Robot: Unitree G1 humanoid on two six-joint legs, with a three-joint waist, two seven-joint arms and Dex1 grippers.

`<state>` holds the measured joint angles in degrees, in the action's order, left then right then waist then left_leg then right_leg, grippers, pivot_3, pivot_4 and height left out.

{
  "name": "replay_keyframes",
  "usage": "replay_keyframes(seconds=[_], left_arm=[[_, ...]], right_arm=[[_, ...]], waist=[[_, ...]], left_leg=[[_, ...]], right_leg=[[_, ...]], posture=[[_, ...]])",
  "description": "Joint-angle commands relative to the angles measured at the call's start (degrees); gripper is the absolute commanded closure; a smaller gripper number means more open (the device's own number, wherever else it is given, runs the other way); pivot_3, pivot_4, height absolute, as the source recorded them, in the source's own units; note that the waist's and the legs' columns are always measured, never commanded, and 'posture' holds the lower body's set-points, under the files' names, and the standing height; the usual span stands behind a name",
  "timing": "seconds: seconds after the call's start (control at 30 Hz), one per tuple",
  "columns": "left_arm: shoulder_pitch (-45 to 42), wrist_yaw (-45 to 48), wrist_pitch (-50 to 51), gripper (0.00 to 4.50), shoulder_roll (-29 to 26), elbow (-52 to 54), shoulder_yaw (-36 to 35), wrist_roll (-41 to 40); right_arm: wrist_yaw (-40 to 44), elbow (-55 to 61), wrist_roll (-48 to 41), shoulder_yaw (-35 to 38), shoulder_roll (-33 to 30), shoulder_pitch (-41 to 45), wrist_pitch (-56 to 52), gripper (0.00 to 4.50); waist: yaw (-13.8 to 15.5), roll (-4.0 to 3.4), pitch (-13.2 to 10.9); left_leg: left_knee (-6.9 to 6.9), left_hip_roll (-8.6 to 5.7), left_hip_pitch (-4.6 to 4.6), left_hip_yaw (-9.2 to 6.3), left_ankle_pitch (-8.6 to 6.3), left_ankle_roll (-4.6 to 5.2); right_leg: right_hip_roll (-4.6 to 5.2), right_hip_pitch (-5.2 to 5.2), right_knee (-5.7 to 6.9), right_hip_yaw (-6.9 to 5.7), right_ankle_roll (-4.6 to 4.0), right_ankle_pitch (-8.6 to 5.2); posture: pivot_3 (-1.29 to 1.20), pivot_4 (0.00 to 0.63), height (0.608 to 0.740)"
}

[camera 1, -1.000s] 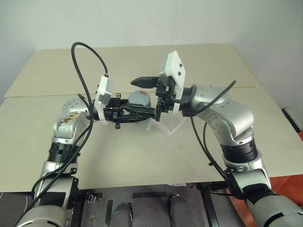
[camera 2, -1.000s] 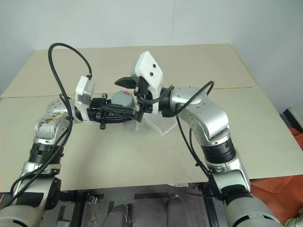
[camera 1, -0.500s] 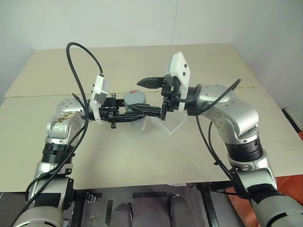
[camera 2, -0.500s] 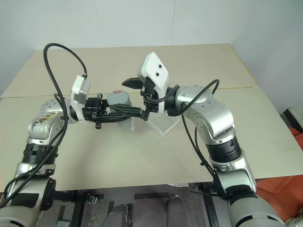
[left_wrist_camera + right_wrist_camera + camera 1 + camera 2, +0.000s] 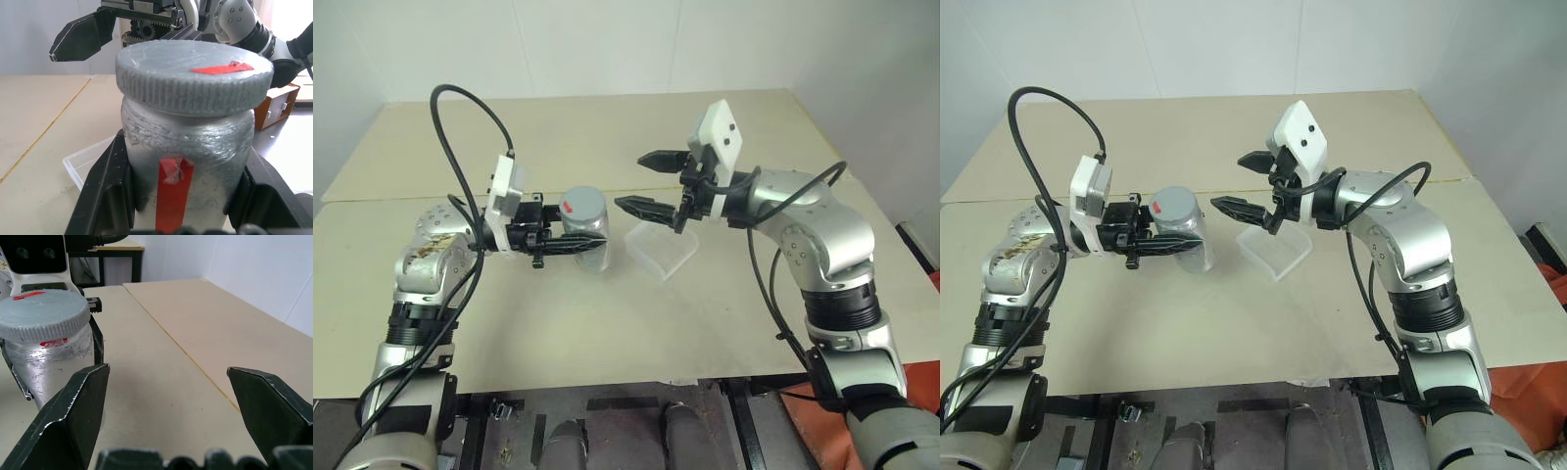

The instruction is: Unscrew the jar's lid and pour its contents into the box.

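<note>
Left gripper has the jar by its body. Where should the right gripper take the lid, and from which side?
Grip the lid by its ribbed rim, above the left gripper clamping the jar. Probably come from the robot's right, where the open right gripper already faces it, jaws wide enough to straddle the cap.

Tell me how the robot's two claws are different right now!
The left claw is shut on the small silvery jar with the grey ridged lid; the right claw is wide open and holds nothing. The left claw points toward the right claw, which is apart from the jar. Both have two black fingers and hover above the beige table.
</note>
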<state>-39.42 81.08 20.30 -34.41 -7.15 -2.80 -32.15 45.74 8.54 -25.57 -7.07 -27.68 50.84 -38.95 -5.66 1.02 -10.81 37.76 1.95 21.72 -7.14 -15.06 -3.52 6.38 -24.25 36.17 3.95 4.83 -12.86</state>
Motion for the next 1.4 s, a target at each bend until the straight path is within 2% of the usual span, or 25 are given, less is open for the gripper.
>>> replay_keyframes(seconds=[0.03, 0.23, 0.4, 0.83, 1.4], left_arm=[[-0.65, 0.19, 0.00, 2.57, -0.24, 1.48, -0.48, -1.13], [-2.06, -0.32, -1.29, 2.57, 0.98, -1.30, 0.14, 0.25], [-2.80, -0.38, -2.20, 2.57, 2.05, -2.79, 1.00, 1.00], [-5.05, 0.52, -4.03, 2.57, 3.61, -5.06, 2.25, 2.20], [-4.13, 0.59, -3.98, 2.57, 3.30, -3.86, 1.82, 2.13]], right_arm=[[0.78, 2.45, -0.46, 2.35, -0.98, 0.42, 1.75, 0.03], [4.73, 6.82, -4.42, 3.90, -3.09, -0.67, 0.35, 0.03], [4.17, 10.72, -7.45, 3.81, -2.03, -0.74, -1.20, 0.03], [-0.25, 9.91, -4.83, -2.70, 3.38, 2.42, -2.95, 0.03], [-0.06, 7.62, -4.52, -3.93, 4.70, 3.91, -5.62, 0.03]], waist=[[0.08, 0.00, 0.00], [0.22, 0.00, 0.00], [0.08, 0.00, 0.00], [0.12, 0.00, 0.00], [0.09, 0.00, 0.00]], left_leg=[[0.00, 0.00, 0.00, 0.00, 0.00, 0.00], [0.00, 0.00, 0.03, 0.00, 0.00, 0.00], [0.00, 0.00, 0.01, 0.00, 0.00, 0.00], [0.01, 0.00, 0.01, -0.01, 0.00, -0.01], [0.01, 0.00, 0.01, -0.01, 0.00, 0.00]], right_leg=[[0.00, 0.00, 0.00, 0.00, 0.00, 0.00], [0.00, 0.00, -0.03, 0.00, 0.00, 0.00], [0.00, 0.01, -0.02, 0.00, 0.00, 0.00], [0.00, 0.00, 0.00, 0.00, 0.00, 0.00], [0.00, 0.00, 0.01, 0.00, 0.00, 0.00]], posture=[[0.00, 0.150, 0.740], [0.00, 0.150, 0.740], [0.00, 0.150, 0.740], [0.00, 0.150, 0.740], [0.00, 0.150, 0.740]])
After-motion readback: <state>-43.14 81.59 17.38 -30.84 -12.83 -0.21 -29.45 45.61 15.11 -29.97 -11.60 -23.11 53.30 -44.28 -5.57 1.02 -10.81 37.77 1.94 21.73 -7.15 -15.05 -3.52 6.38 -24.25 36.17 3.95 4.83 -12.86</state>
